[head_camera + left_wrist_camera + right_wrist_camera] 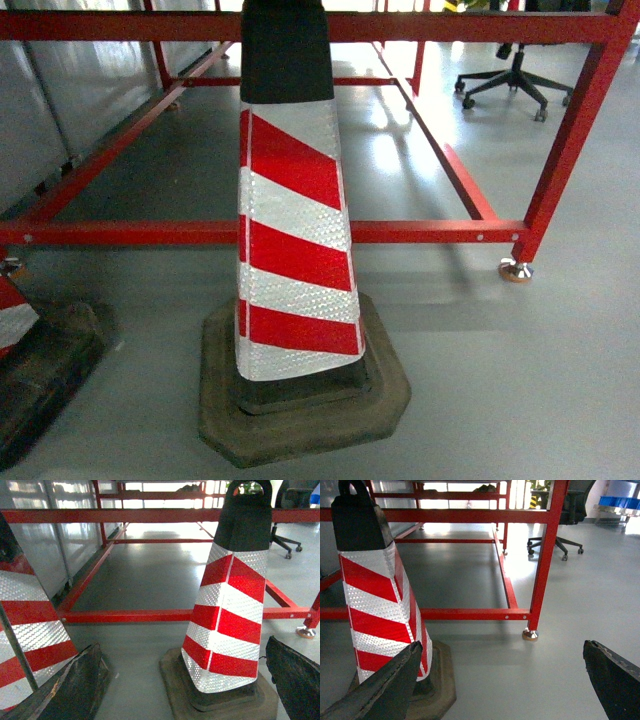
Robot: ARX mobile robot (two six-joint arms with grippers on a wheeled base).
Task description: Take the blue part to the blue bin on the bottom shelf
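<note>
- on the grey floor (500, 380), at 6 o'clock in the head view, stands a red and white striped cone (295, 250) on a dark base.
- a second cone (10, 320) of the same kind peeks in at 8 o'clock.
- behind the cones, a red metal frame (430, 232) runs across, and a black office chair (515, 80) sits at 1 o'clock.
- far off at 1 o'clock in the right wrist view are some blue boxes (620, 501); they are too small to tell what is in them.
- no view shows the blue part or the bottom shelf, so i cannot tell where they are or how the part looks.
- the left gripper (182, 645) is spread wide, with nothing held.
- the right gripper (502, 644) is spread wide too, with nothing held.
</note>
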